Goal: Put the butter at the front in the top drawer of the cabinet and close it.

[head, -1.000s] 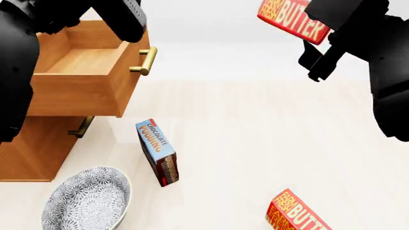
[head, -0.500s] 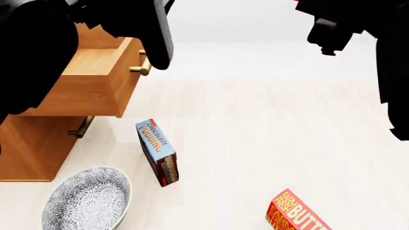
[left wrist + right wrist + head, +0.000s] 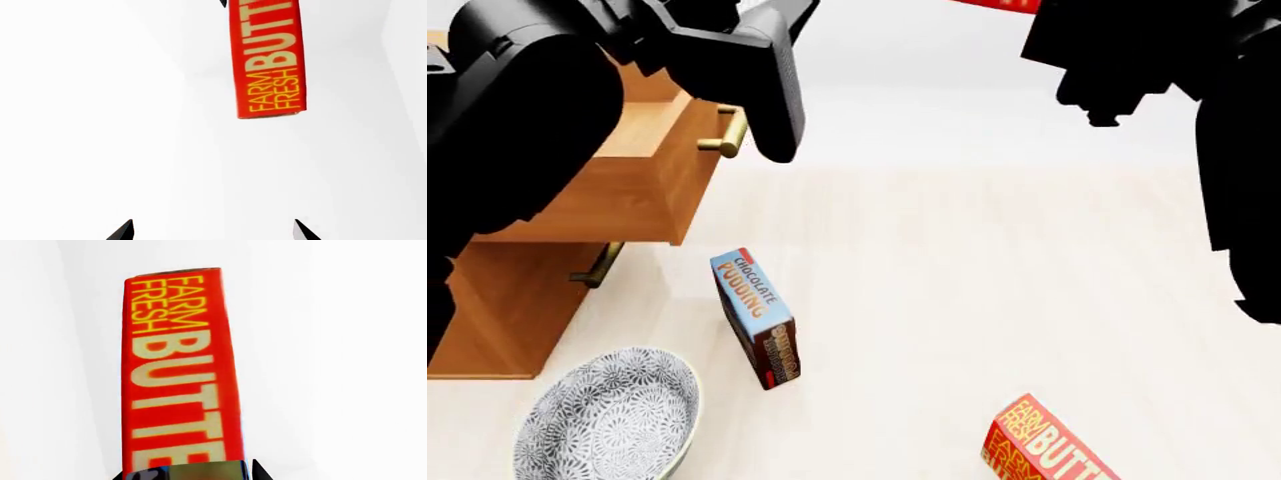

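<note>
left wrist view: butter (image 3: 269, 60) ahead of the jaws and off to one side of their centreline, well apart from them, hanging in open white space. only the two dark fingertips (image 3: 124, 231) showing at the frame edge, wide apart, nothing between them. released.

head view: left gripper (image 3: 777, 95) raised beside the top drawer (image 3: 627, 170), which stands pulled out of the cabinet (image 3: 494, 310), brass handle just beside the fingers. right gripper (image 3: 1094, 80) high at the far right, a red sliver of carton poking past it at the frame top; most of it cropped. second butter carton (image 3: 1044, 445) lying on the floor well below and apart from both jaws. chocolate pudding box (image 3: 757, 318) and patterned bowl (image 3: 610, 415) near the cabinet foot, untouched.

right wrist view: carton filling the frame, running lengthwise straight out from the jaws, base end seated between them. clamped on the butter at its near end only.

judgement: carry phase, butter aloft and not yet over the drawer. grip is at one end, so long lever; best moved slowly across, kept level to avoid swing or slip. left gripper faces the carton's free end, open; better kept there to take it over from the right. lower carton inside the walls before releasing, then push the front shut by the handle.
</note>
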{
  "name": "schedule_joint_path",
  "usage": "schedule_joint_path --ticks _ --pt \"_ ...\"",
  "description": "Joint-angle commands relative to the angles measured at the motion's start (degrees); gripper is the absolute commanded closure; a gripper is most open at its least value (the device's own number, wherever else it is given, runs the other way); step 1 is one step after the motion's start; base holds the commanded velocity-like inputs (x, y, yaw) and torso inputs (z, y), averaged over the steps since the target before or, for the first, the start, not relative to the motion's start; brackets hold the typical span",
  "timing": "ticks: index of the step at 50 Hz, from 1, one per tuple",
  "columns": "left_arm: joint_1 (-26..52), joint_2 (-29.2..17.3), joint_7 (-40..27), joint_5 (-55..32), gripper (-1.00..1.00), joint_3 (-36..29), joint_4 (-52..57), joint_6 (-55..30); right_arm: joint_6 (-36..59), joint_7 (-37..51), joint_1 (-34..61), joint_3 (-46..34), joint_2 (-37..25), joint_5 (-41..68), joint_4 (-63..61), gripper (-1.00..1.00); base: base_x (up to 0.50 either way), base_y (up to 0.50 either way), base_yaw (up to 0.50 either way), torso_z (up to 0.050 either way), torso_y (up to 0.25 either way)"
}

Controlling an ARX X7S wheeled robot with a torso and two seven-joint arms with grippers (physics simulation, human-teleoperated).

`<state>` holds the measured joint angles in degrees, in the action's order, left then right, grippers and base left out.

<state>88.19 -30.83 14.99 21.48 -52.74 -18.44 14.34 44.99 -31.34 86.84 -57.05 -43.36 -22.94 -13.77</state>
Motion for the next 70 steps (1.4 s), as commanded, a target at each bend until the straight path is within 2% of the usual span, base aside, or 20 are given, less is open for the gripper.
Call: schedule_joint_path --ticks 1,23,40,70 --pt "-0.6 1.6 -2.6 0.1 -1.00 -0.6 -3.2 2.9 -0.6 0.2 0.8 0.3 -0.4 -5.6 -2.6 1.00 0.00 0.00 0.00 0.000 0.000" --pt "-5.4 1.8 -1.7 -2.1 -1.00 -1.7 1.0 2.8 2.4 1.3 -4.3 0.7 -1.7 -5.9 -7.9 1.00 0.00 0.00 0.00 0.000 0.001" --pt "-8.4 0.7 0.1 -2.5 -1.00 -3.3 2.6 1.7 2.3 1.8 -5.3 0.9 -1.4 -5.3 -7.3 1.00 0.00 0.00 0.00 0.001 0.001" --pt "-9.4 2.6 -1.3 -2.3 -1.00 -4.3 -0.5 2.8 4.0 0.9 -8.4 0.0 -1.9 -5.8 -12.1 1.00 0.00 0.00 0.00 0.000 0.001"
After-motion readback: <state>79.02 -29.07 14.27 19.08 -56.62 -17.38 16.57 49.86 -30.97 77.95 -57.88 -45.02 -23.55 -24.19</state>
